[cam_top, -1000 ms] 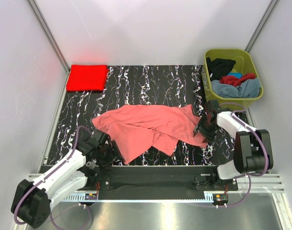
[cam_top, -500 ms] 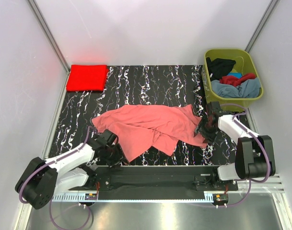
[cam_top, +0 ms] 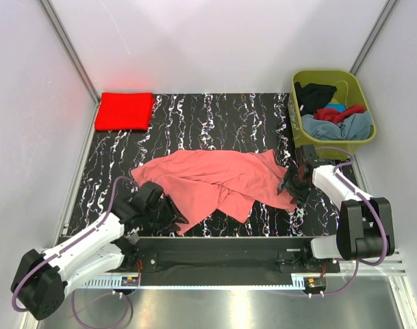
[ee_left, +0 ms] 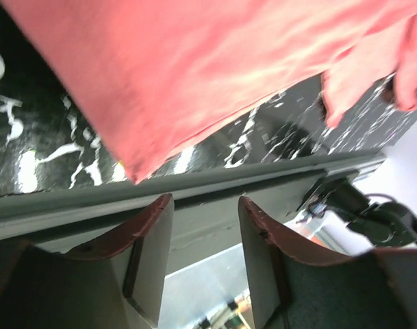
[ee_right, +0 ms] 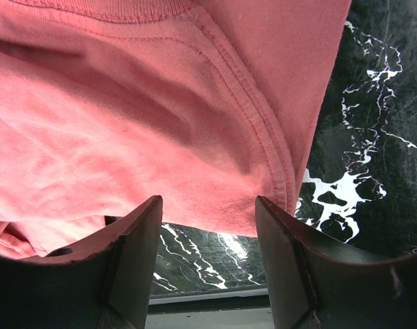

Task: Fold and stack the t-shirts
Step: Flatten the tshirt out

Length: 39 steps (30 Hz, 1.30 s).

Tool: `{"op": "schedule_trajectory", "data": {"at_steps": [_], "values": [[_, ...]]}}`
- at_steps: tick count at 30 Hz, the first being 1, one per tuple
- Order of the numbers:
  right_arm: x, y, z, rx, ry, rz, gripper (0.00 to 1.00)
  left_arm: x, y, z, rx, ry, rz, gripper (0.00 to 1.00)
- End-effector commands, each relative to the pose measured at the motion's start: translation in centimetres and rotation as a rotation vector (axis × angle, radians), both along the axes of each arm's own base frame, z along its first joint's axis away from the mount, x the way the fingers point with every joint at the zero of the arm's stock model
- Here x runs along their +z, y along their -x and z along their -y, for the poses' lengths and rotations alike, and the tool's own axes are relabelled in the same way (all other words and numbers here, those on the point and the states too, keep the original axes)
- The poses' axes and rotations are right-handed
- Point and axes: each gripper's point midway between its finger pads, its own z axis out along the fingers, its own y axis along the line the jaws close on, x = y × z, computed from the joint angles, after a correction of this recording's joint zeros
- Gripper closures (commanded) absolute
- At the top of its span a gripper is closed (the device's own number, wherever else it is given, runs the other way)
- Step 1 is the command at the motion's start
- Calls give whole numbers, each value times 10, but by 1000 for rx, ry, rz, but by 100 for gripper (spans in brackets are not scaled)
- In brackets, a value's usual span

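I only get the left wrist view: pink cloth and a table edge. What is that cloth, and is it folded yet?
Observer: From above, it is a pink t-shirt, lying crumpled across the middle of the table, not folded.
Operator: Is it the only shirt out there?
Observer: No. A red shirt lies neatly folded at the table's far left corner.

Pink tee cropped in wrist cams — tub tees half-buried.
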Motion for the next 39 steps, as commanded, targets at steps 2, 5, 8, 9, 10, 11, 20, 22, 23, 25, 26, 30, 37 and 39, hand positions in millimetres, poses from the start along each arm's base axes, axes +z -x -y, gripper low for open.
{"op": "schedule_trajectory", "data": {"at_steps": [2,5,8,9,10,11,20,22,23,25,26,30,37,39], "values": [[8,-8,-1,17,-5,42,36,-7,-8,-7,31,-83,-14,50],[10,-10,-1,21,-6,48,36,-17,-8,-8,29,-123,-45,45],[10,-11,-1,23,-3,52,36,-21,-14,-9,27,-150,-36,44],[10,-12,-1,23,-3,52,36,-24,-15,-8,25,-153,-43,44],[10,-12,-1,23,-3,52,36,-23,-15,-7,23,-152,-41,44],[10,-11,-1,24,-1,52,36,-25,-15,-7,24,-156,-52,44],[2,-9,5,-9,27,32,35,-49,-7,-16,44,-206,-98,76],[0,-7,5,-15,27,18,35,-47,-11,-20,51,-212,-75,94],[1,-8,4,-15,22,20,35,-47,-14,-27,62,-232,-66,100],[1,-9,2,-3,11,20,34,-29,-33,-38,68,-260,17,100],[2,-9,2,6,14,22,34,-25,-39,-57,92,-332,34,100],[1,-8,2,36,19,14,29,27,-71,-93,95,-474,209,100],[-3,-6,-3,65,-6,-21,24,56,-82,-117,123,-516,290,100],[-6,-5,-1,69,4,-34,22,59,-82,-117,108,-517,304,100]]}}
